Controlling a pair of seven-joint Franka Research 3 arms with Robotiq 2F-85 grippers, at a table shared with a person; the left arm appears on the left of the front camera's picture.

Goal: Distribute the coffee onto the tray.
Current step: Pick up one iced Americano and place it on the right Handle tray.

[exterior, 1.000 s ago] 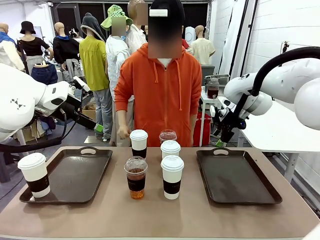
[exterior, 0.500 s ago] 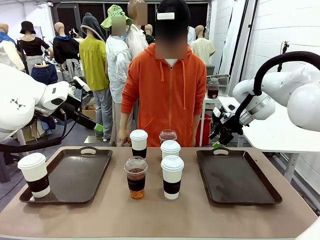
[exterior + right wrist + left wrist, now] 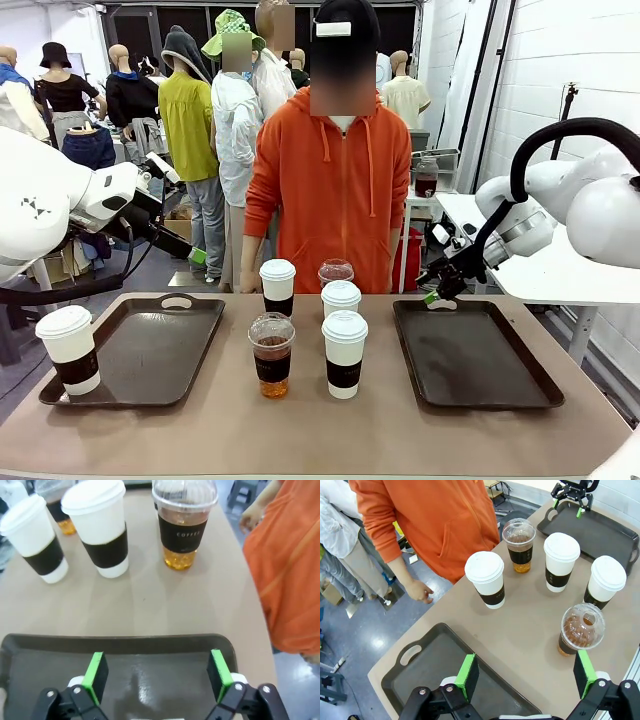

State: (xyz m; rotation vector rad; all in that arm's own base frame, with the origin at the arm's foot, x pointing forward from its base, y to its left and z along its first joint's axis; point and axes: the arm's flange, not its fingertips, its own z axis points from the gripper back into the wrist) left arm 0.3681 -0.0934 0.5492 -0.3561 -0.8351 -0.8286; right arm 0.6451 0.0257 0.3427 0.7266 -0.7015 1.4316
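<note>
- Brown table [image 3: 320, 430] is shared with a person [image 3: 335, 180] in orange standing at the far side.
- Two dark trays are laid out. The left tray [image 3: 150, 345] carries one white cup [image 3: 70, 350] at its near corner.
- Five cups [image 3: 343, 352] are grouped between the trays.
- On the right gripper [image 3: 157, 672], fingers are spread wide with nothing gripped, above the far rim of the right tray [image 3: 475, 360].
- The far clear cup [image 3: 185, 525] lies ahead of those fingers, beyond the rim and apart from them.
- On the left gripper [image 3: 525, 672], fingers are likewise spread and empty, above the left tray.
- Judgement: the cup should be approached level, fingers set around its band below the lid, and squeezed gently.
</note>
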